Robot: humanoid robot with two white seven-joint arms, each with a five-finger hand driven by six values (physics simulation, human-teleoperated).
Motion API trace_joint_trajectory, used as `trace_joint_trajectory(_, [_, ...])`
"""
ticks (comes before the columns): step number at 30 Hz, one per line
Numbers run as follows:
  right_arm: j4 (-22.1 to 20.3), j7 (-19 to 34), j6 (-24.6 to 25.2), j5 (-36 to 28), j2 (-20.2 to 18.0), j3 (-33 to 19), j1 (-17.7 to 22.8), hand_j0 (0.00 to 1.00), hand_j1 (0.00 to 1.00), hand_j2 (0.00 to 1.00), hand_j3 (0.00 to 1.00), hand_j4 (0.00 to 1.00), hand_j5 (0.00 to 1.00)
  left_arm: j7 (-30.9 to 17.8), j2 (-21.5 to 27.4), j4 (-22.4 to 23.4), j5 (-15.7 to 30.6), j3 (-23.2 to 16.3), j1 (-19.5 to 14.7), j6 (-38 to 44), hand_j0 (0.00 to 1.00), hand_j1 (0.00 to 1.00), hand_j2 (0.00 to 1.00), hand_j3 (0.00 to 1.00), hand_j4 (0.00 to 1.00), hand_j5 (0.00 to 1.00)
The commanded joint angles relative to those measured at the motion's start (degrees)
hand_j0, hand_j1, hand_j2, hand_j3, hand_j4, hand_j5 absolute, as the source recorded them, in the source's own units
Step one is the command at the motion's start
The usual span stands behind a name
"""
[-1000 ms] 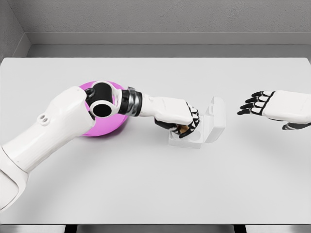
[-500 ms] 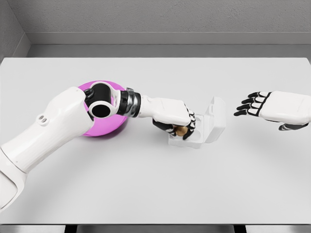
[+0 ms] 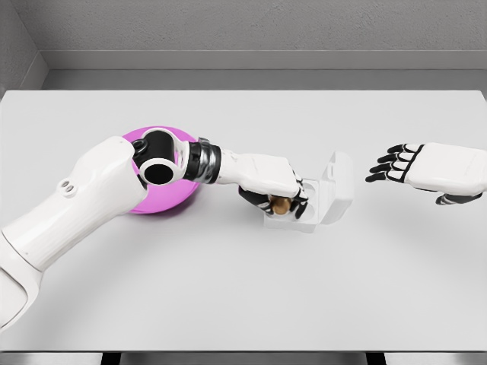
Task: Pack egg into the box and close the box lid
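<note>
The left hand (image 3: 270, 185) was stretched across the white table (image 3: 243, 289) and parked right over the small white box (image 3: 308, 209), fingers opening around a brown egg (image 3: 281, 204) — so letting go of it. The egg was just at the box's open base, low between the dark fingertips; whether it was touching the bottom of the box couldn't be made out. The box lid (image 3: 338, 186) was stood up, tilted back on the right side of the box, not closed.

A pink bowl (image 3: 156, 199) was seen behind the left forearm, mostly hidden by the elbow joint, near the box but apart from it.

The right hand (image 3: 426, 171) was held above the table well to the right of the box — fingers spread and pointing at the lid, nothing gripped.
</note>
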Motion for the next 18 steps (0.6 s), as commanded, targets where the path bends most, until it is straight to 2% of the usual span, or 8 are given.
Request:
trace_joint_trajectory(1, [-0.01, -0.02, 0.15, -0.24, -0.07, -0.01, 0.00, 1.00, 1.00, 1.00, 1.00, 1.00, 1.00, 0.01, 0.01, -0.01, 0.32, 0.08, 0.00, 0.22, 0.59, 0.59, 0.59, 0.59, 0.59, 0.59])
trace_joint_trajectory(12, [-0.01, -0.02, 0.15, -0.24, 0.28, -0.01, 0.00, 1.00, 1.00, 1.00, 1.00, 1.00, 1.00, 0.10, -0.34, 0.78, 0.33, 0.08, -0.09, 0.22, 0.70, 0.70, 0.70, 0.70, 0.70, 0.70])
trace_joint_trajectory(18, [-0.01, -0.02, 0.15, -0.24, 0.28, -0.01, 0.00, 1.00, 1.00, 1.00, 1.00, 1.00, 1.00, 0.10, 0.01, 0.78, 0.50, 0.08, -0.09, 0.22, 0.86, 0.86, 0.86, 0.86, 0.86, 0.86])
